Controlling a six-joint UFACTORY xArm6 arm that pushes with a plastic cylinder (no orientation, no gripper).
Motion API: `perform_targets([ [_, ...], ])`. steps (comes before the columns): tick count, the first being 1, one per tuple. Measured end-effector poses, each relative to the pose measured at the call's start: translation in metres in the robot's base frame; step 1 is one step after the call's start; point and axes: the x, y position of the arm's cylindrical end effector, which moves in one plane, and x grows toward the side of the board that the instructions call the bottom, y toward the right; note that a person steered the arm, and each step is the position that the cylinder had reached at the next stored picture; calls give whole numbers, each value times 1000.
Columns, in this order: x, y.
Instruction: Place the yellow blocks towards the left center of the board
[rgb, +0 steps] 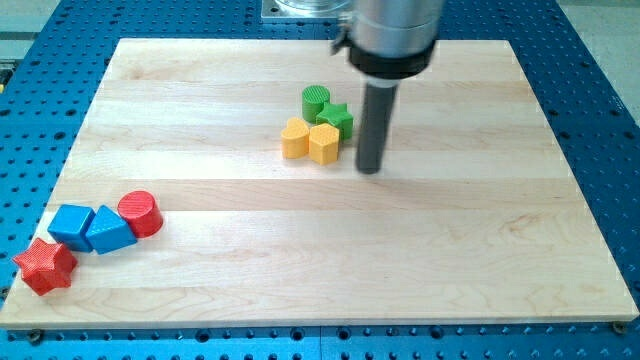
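Camera view looks down at a pale wooden table sitting on a blue perforated base. Two yellow blocks lie side by side a little above the table's middle, touching each other, so that the pair's long axis runs along the view's left-right line. The yellow block on the left has a lobed outline, perhaps a heart, though its exact shape is hard to settle. The yellow hexagonal block sits on its right, a flat top facing up and one corner pointing toward the view's bottom. Both are a warm orange-yellow with plain sides.

Taking the yellow hexagonal block as the landmark: a green cylinder stands just above it toward the view's top, and a green star block sits at its upper right, touching it. Far off to its lower left, near the table's bottom-left corner, lie a red cylinder, two blue blocks pressed together, and a red star block.

No jaws exist on this arm, so nothing is spread, pressed together or pinched; it ends in a dark rod under a grey metal collar. My tip rests on the table just to the right of the yellow hexagonal block, with a narrow gap between them, touching no block.
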Motion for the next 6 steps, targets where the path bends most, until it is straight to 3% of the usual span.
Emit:
perform_targets([
  [2,-2,-61],
  [3,4,11],
  [4,-28,22],
  [6,-44,-74],
])
